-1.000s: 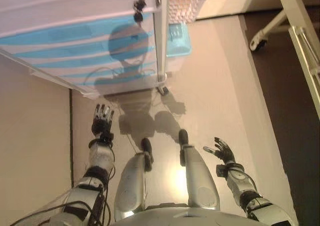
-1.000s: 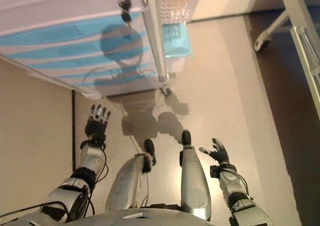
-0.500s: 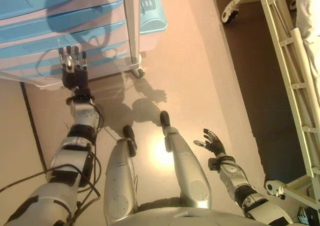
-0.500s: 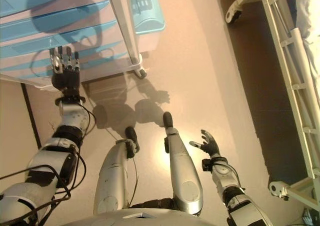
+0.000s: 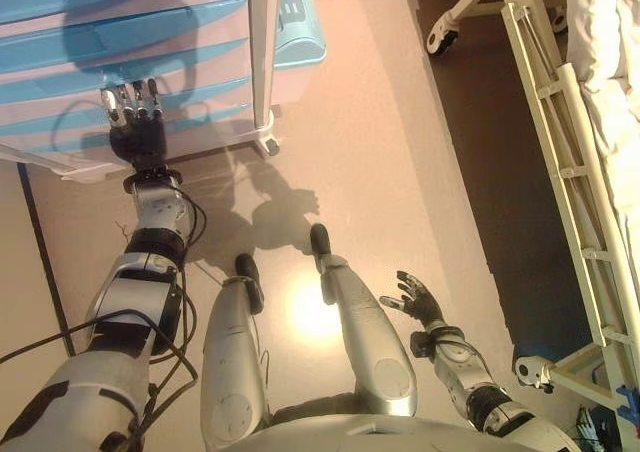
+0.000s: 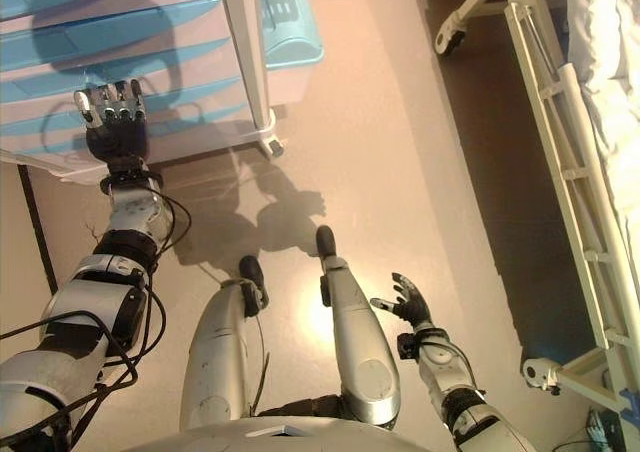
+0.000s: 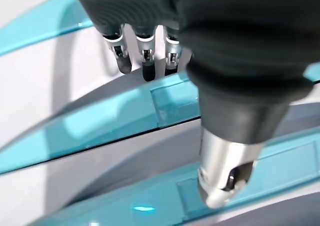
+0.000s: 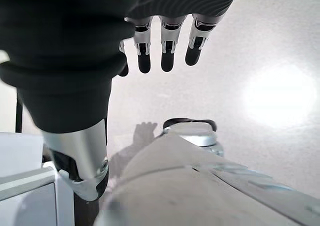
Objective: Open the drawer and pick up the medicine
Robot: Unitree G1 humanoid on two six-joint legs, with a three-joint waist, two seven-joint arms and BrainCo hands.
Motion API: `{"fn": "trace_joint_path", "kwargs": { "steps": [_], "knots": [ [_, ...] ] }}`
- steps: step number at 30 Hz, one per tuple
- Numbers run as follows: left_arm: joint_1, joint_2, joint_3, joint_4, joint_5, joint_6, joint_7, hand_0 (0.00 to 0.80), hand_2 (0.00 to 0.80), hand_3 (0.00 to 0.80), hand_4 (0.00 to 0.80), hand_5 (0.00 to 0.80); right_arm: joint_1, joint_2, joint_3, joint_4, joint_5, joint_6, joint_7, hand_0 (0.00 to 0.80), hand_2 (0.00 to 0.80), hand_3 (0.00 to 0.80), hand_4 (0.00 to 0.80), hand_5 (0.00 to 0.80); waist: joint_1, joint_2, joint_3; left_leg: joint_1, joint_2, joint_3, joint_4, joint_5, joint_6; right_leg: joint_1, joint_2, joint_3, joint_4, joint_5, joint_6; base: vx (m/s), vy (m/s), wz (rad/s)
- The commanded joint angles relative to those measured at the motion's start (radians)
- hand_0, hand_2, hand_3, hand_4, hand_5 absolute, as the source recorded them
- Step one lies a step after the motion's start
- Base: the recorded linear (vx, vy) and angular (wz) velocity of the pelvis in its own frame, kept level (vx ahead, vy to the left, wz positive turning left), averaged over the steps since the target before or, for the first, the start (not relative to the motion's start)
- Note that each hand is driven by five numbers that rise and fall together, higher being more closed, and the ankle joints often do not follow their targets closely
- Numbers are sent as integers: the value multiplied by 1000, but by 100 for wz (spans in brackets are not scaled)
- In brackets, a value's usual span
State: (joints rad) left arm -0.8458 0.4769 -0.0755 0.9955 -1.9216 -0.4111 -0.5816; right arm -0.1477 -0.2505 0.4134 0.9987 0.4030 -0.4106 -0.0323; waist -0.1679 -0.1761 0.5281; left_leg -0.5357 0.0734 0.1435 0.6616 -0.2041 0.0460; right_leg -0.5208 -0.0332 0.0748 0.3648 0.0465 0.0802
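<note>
Left robot hand (image 5: 135,132) is up at the upper left, fingers straight and spread, tips right by the blue-and-white drawers (image 5: 60,62), which all look closed. It's holding nothing. Right robot hand (image 5: 415,297) hangs at the lower right over the floor (image 5: 380,122), fingers loosely open, empty too. Can't see any medicine. Bed frame (image 5: 560,142) runs down the right edge.
</note>
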Motion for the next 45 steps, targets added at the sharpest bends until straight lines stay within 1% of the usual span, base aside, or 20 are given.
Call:
{"fn": "trace_joint_path", "kwargs": {
  "steps": [1,2,3,4,7,8,14,20,22,26,27,29,30,33,37,38,39,41,45],
  "knots": [
    [-235,182,-30,-198,13,-37,-299,0,0,0,0,0,58,-24,29,-33,6,-18,7,0,0,0,0,0,15,9,-59,34,-57,-8,24,-153,34,54,-13,-1,-56,-34,-20,-99,-40,4],
    [-229,182,-33,-238,15,-44,-316,116,116,116,116,116,59,-27,26,-36,2,-15,7,0,0,0,0,0,15,3,-52,29,-59,3,14,-121,36,51,-19,-2,-64,-12,-26,-102,-38,5],
    [-225,183,-34,-261,27,-52,-321,238,238,238,238,238,59,-29,24,-38,-2,-11,8,0,0,0,0,0,17,4,-51,33,-62,2,7,-117,36,54,-20,-2,-66,-13,-26,-106,-35,3],
    [-221,186,-35,-282,35,-57,-329,414,414,414,414,414,59,-33,22,-38,-3,-6,8,0,0,0,0,0,21,7,-49,39,-64,0,-2,-114,37,58,-21,-3,-68,-14,-27,0,0,0],
    [-219,205,-34,-322,70,-73,-310,781,781,781,781,781,61,-38,17,-33,-12,0,6,0,0,0,0,0,30,16,-50,64,-74,-5,-35,-99,38,79,-23,-7,-79,-16,-27,11,-4,5],
    [-217,214,-32,-327,79,-76,-302,800,800,800,800,800,64,-39,15,-29,-17,-1,7,0,0,0,0,0,33,20,-52,72,-77,-7,-43,-96,38,87,-24,-8,-81,-18,-28,27,-12,3],
    [-176,273,11,-350,116,-47,-264,800,800,800,800,800,87,-41,-2,-15,-24,0,8,0,0,0,0,0,57,38,-74,122,-96,-19,-88,-75,36,143,-39,-19,-101,-30,-30,38,-9,-2],
    [-103,314,79,-326,67,14,-252,800,800,800,800,800,112,-48,-16,-6,-55,10,18,0,0,0,0,0,79,59,-102,174,-110,-29,-139,-46,28,204,-49,-28,-119,-50,-35,41,8,3],
    [-72,316,99,-314,51,34,-251,800,800,800,800,800,117,-49,-15,-4,-65,10,19,0,0,0,0,0,83,65,-109,189,-111,-34,-158,-36,25,220,-49,-30,-121,-58,-37,0,0,0],
    [11,301,139,-266,8,102,-258,800,800,800,800,800,123,-55,-10,-15,-86,16,15,0,0,0,0,0,97,70,-122,206,-108,-46,-190,-5,13,245,-48,-40,-115,-79,-49,-12,-25,5],
    [39,288,148,-247,-6,128,-264,800,800,800,800,800,124,-57,-6,-19,-91,18,14,0,0,0,0,0,104,73,-125,214,-103,-53,-196,-3,9,255,-44,-47,-103,-97,-53,-19,-57,11],
    [72,271,160,-232,-9,150,-270,800,800,800,800,800,124,-59,-6,-24,-97,21,11,0,0,0,0,0,107,72,-131,219,-103,-60,-211,14,3,260,-44,-52,-99,-101,-58,-22,-62,16],
    [118,241,165,-213,-15,174,-281,800,800,800,800,800,122,-60,-6,-31,-95,29,7,0,0,0,0,0,119,75,-136,230,-97,-69,-222,22,-3,274,-40,-63,-83,-122,-62,-15,-79,17],
    [213,167,187,-179,2,226,-302,800,800,800,800,800,123,-60,-10,-40,-97,40,2,0,0,0,0,0,138,80,-149,253,-89,-90,-251,42,-14,295,-37,-86,-49,-159,-73,-28,-94,17],
    [377,25,212,-166,90,265,-305,800,800,800,800,800,141,-58,-32,-43,-125,57,-7,0,0,0,0,0,159,101,-173,294,-74,-115,-289,66,-33,333,-37,-124,-14,-204,-83,-16,-72,22],
    [427,-19,211,-166,129,265,-316,800,800,800,800,800,147,-58,-42,-45,-139,62,-9,0,0,0,0,0,164,108,-180,308,-69,-121,-299,71,-38,345,-37,-135,-7,-213,-84,14,-48,37],
    [469,-48,212,-169,152,270,-323,800,800,800,800,800,154,-59,-53,-47,-147,67,-9,0,0,0,0,0,168,113,-187,321,-65,-126,-310,76,-42,357,-38,-146,-3,-222,-85,18,-47,47],
    [537,-93,213,-167,185,277,-344,800,800,800,800,800,166,-61,-72,-48,-164,79,-13,0,0,0,0,0,175,123,-202,345,-59,-135,-331,86,-49,382,-39,-162,0,-235,-87,28,-41,48],
    [658,-153,232,-144,214,343,-381,800,800,800,800,800,181,-71,-121,-37,-218,110,-7,0,0,0,0,0,186,145,-235,394,-42,-145,-371,104,-68,429,-45,-188,0,-254,-88,32,-39,29]
  ]
}}
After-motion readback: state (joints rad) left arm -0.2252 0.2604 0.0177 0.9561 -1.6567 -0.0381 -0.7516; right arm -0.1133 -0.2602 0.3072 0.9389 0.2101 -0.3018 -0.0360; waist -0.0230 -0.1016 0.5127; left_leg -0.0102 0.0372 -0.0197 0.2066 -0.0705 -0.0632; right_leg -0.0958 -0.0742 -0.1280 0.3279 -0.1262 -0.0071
